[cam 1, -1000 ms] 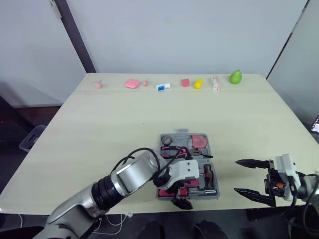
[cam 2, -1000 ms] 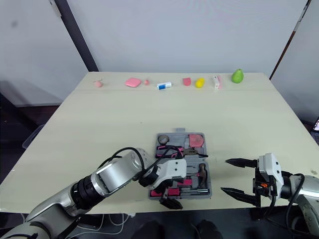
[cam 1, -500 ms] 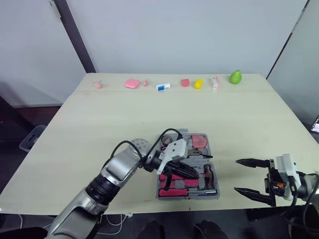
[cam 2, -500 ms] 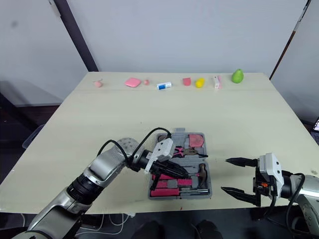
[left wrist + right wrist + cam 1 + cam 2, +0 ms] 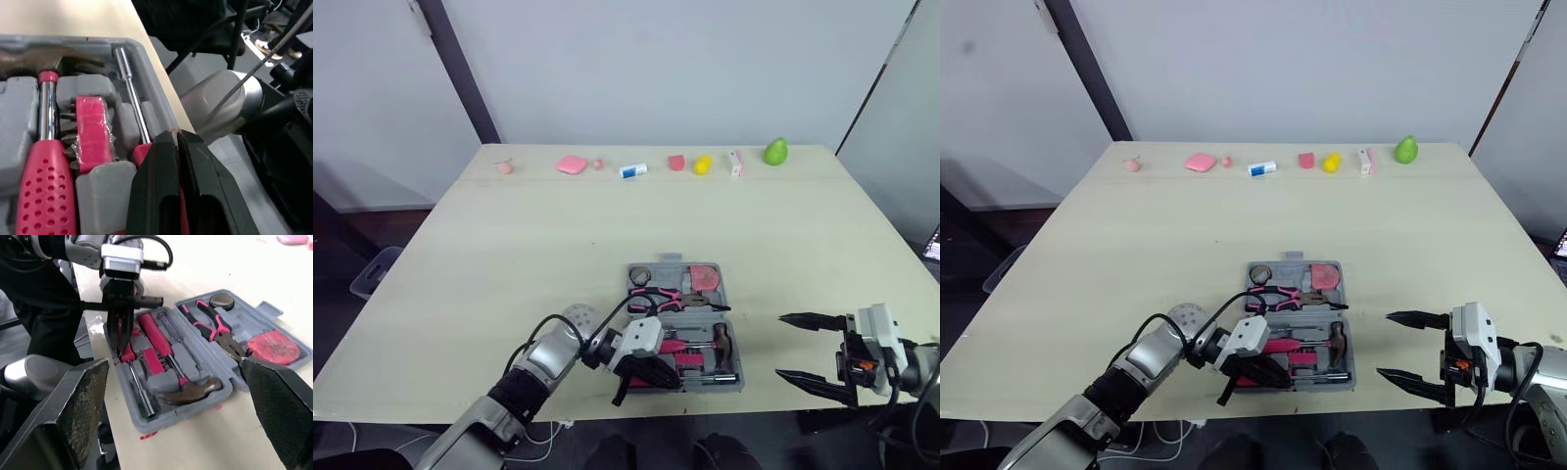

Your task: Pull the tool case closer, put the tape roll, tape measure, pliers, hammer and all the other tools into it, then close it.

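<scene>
While right claw (image 5: pixel 779 345) gapes empty, left claw (image 5: pixel 177 134) pinched together over pink-handled screwdriver (image 5: pixel 132 93), moulded grey tool case (image 5: pixel 73 41)

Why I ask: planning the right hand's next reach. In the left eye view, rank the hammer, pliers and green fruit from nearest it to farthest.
1. Hammer, in the case's near right part, closest to the right hand.
2. Pliers, farther back in the case, toward its left.
3. Green fruit, at the table's far edge.

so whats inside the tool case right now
The tool case holds the hammer, pliers, tape roll, tape measure and a pink bit holder. The left gripper covers a screwdriver handle, so its seating is hidden.
</scene>
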You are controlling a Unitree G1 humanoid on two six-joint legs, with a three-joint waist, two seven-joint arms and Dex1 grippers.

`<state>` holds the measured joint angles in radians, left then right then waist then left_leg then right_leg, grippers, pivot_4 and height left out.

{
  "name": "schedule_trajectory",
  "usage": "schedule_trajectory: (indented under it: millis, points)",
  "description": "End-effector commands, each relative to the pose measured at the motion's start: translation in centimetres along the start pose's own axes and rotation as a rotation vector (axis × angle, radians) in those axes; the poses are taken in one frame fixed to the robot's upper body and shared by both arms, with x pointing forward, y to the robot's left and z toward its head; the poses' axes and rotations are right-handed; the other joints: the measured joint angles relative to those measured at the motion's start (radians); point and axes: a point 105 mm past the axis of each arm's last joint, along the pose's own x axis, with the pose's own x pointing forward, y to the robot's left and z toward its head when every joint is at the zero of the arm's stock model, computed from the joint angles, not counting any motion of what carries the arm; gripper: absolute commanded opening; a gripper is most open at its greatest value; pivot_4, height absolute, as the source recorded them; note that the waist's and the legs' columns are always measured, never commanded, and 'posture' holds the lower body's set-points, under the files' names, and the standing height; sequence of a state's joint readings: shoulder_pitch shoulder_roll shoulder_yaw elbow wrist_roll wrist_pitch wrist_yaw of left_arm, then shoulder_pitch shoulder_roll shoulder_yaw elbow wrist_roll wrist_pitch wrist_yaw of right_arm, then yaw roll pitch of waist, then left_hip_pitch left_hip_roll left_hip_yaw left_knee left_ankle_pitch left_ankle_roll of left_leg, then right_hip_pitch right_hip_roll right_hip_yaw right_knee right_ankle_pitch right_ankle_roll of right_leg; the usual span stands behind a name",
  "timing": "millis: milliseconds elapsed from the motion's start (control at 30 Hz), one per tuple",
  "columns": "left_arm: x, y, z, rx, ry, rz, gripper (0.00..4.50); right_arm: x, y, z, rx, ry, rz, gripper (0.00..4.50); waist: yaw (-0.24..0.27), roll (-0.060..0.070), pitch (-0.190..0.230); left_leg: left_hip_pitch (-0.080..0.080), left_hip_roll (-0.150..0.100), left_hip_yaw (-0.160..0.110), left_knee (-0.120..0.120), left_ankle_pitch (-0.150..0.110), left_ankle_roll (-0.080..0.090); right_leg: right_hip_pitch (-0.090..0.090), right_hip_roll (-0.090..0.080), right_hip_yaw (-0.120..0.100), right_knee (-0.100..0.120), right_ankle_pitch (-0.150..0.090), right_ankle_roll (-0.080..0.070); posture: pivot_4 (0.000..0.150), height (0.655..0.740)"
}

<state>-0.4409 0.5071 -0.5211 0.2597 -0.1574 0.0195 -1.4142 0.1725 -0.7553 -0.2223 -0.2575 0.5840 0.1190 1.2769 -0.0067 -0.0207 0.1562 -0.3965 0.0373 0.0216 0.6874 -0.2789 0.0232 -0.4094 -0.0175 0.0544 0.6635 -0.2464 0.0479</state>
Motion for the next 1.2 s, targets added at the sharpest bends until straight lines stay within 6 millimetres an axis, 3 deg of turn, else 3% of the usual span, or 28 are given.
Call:
schedule_trajectory:
  millis: [33, 133, 333, 433, 533, 700, 867, 1000, 1100, 1200]
  points:
    - [0.4, -0.8, -2.2, -0.092, 0.063, -0.015, 0.18, -0.5, -0.2, 1.1, -0.05, -0.008, -0.012, 4.5, -0.001, 0.001, -0.001, 0.0, 0.0, 0.0, 0.0, 0.0, 0.0, 0.0, 0.0, 0.0, 0.0, 0.0, 0.0, 0.15, 0.74]
    - [0.4, -0.6, -2.1, -0.091, 0.046, 0.0, 0.18, -0.4, -0.3, 1.2, -0.051, -0.009, -0.011, 4.5, -0.002, 0.003, -0.003, 0.001, 0.0, 0.0, 0.0, 0.0, 0.0, 0.0, 0.0, 0.0, 0.0, 0.0, 0.0, 0.15, 0.74]
    - [-0.6, 0.4, 1.3, -0.063, -0.14, 0.072, 0.18, -0.1, -0.4, 1.1, -0.045, -0.027, -0.029, 4.5, -0.004, 0.004, -0.003, 0.0, 0.0, 0.0, 0.0, 0.0, 0.0, 0.0, 0.0, 0.0, 0.0, 0.0, 0.0, 0.15, 0.74]
    - [-2.5, 0.9, 4.0, -0.051, -0.282, 0.154, 0.18, -0.1, -0.7, 1.1, -0.04, -0.053, -0.065, 4.5, -0.004, 0.003, -0.002, 0.0, 0.0, -0.001, 0.0, 0.0, 0.0, 0.0, 0.0, 0.0, 0.0, 0.0, 0.0, 0.15, 0.74]
    - [-5.1, 0.5, 5.3, -0.031, -0.351, 0.241, 0.18, -0.3, -0.7, 0.8, -0.026, -0.066, -0.098, 4.5, -0.003, 0.004, -0.003, 0.0, 0.001, -0.002, 0.0, 0.0, 0.0, 0.0, 0.0, 0.0, 0.0, 0.0, 0.0, 0.15, 0.74]
    - [-10.1, 0.6, 4.5, -0.151, -0.389, 0.467, 0.18, -1.1, -0.5, -0.7, 0.004, -0.069, -0.189, 4.5, -0.005, 0.004, -0.003, 0.0, 0.001, -0.003, -0.001, 0.0, 0.0, 0.0, 0.0, 0.0, 0.0, 0.0, 0.0, 0.15, 0.74]
    - [-14.3, 0.4, 1.6, -0.233, -0.373, 0.721, 0.18, -2.1, -1.6, -2.6, 0.006, -0.036, -0.363, 4.5, -0.004, 0.004, -0.003, 0.001, 0.001, -0.001, -0.001, 0.0, 0.0, 0.0, -0.001, 0.0, 0.0, 0.0, 0.0, 0.15, 0.74]
    - [-16.9, -1.3, -1.4, -0.3, -0.322, 0.889, 1.36, -3.0, -2.1, -3.8, 0.023, -0.02, -0.479, 4.5, -0.005, 0.004, -0.003, 0.001, 0.001, -0.001, -0.002, 0.0, 0.0, 0.0, -0.001, 0.0, 0.0, 0.0, 0.0, 0.15, 0.74]
    - [-18.5, -3.2, -3.7, -0.362, -0.283, 0.996, 2.63, -4.2, -2.7, -5.3, 0.077, 0.014, -0.587, 4.5, -0.006, 0.004, -0.003, 0.001, 0.002, -0.001, -0.003, 0.0, 0.0, -0.001, -0.001, 0.001, 0.0, 0.0, -0.001, 0.15, 0.74]
    - [-19.7, -5.2, -5.9, -0.418, -0.237, 1.086, 4.27, -5.4, -2.7, -6.6, 0.111, 0.046, -0.67, 4.5, -0.006, 0.004, -0.002, 0.002, 0.002, 0.0, -0.003, 0.0, 0.0, -0.001, -0.001, 0.001, 0.0, -0.002, -0.003, 0.15, 0.74]
